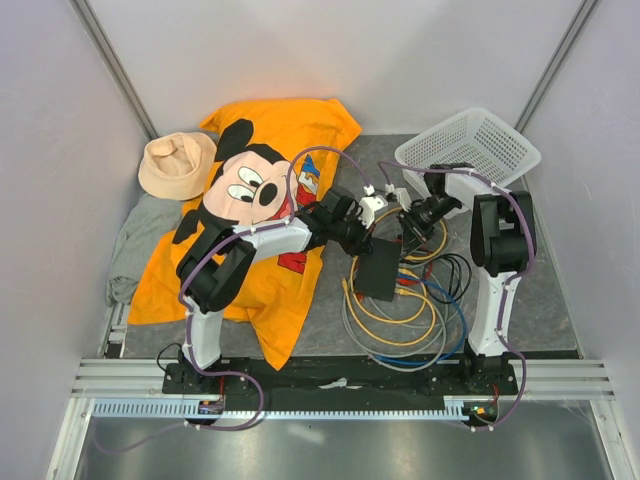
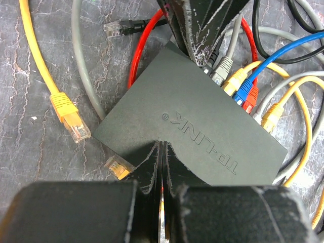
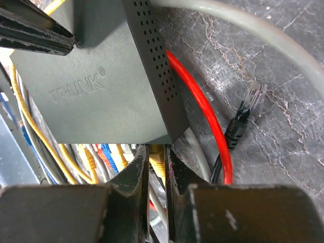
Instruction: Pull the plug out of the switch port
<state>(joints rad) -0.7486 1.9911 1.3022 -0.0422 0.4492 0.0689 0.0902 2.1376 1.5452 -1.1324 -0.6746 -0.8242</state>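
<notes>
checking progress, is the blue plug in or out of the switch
In: the blue plug sits seated at the port edge of the switch, in line with its neighbours, with no gap showing.

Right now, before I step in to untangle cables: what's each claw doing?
Left claw: closed, empty, tips on the switch.
Right claw: closed on a plug at the switch's ports.

- "TP-LINK" stands in letters of the case's own dark colour on the top face of the switch (image 2: 192,111). It starts just beyond the tips of the left gripper (image 2: 161,152) and reads upside down from there.
- A small ringed ® follows the K.
- From the right gripper (image 3: 158,162), the same "TP-LINK" with its ® lies ahead and to the left, slanting upward.
</notes>
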